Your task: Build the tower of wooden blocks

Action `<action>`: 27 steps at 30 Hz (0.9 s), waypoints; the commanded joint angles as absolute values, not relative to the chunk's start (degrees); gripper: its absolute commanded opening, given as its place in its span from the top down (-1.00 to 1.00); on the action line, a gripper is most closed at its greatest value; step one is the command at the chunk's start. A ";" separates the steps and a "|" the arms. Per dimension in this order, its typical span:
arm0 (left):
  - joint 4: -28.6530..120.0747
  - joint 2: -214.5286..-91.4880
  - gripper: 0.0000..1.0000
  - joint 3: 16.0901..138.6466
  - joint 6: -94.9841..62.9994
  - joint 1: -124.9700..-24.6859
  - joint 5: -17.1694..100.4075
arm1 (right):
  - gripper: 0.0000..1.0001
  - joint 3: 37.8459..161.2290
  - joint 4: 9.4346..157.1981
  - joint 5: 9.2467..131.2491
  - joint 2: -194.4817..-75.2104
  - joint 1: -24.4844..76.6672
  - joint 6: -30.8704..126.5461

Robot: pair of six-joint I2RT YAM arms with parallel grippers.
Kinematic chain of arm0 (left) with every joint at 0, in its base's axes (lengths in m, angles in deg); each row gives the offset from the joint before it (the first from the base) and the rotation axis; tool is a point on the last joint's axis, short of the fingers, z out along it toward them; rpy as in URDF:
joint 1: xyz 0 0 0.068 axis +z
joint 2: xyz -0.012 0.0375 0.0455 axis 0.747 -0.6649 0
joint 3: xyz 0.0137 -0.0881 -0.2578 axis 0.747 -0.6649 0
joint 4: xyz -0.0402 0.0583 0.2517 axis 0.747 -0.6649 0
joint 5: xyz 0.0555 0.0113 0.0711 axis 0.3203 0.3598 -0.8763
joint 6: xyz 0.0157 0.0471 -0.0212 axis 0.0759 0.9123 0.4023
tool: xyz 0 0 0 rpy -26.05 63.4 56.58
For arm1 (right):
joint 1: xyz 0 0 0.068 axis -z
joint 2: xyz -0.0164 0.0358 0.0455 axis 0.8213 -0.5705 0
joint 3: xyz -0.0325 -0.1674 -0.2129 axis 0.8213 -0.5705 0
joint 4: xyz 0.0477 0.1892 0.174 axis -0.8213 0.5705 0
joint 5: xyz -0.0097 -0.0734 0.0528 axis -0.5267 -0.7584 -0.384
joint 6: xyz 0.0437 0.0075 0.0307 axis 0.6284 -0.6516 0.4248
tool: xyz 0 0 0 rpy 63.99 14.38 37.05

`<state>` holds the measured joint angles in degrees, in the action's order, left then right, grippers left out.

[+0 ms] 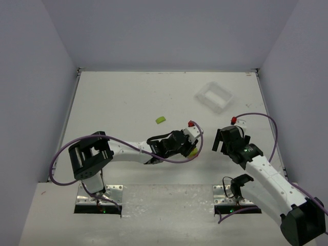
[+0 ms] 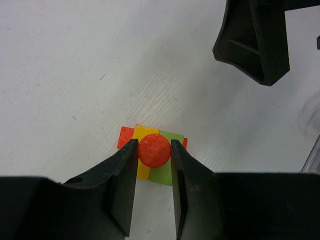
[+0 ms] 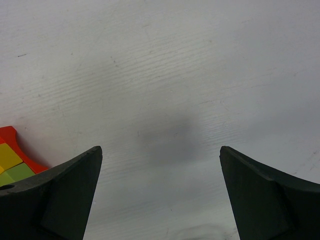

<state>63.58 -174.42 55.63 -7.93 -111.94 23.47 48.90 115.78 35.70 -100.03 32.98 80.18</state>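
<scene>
Low in the frame, the left tool (image 2: 154,145) squeezes a round red block (image 2: 154,151) on the tower (image 2: 144,133). The right tool (image 3: 160,148) is spread wide.

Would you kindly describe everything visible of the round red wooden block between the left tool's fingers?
The round red wooden block shows a circular, matt, orange-red face, seen end-on, so its height is hidden. The left tool is shut on it, black fingers pressing opposite sides. It sits above a yellow wooden block and a green wooden block lying side by side over a red wooden base piece. Whether it rests on them cannot be told.
</scene>
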 commanded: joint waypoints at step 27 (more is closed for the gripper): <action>61.55 -159.55 -1.00 57.36 -7.26 -113.46 29.89 | -0.97 49.62 113.54 37.43 -99.09 33.16 78.68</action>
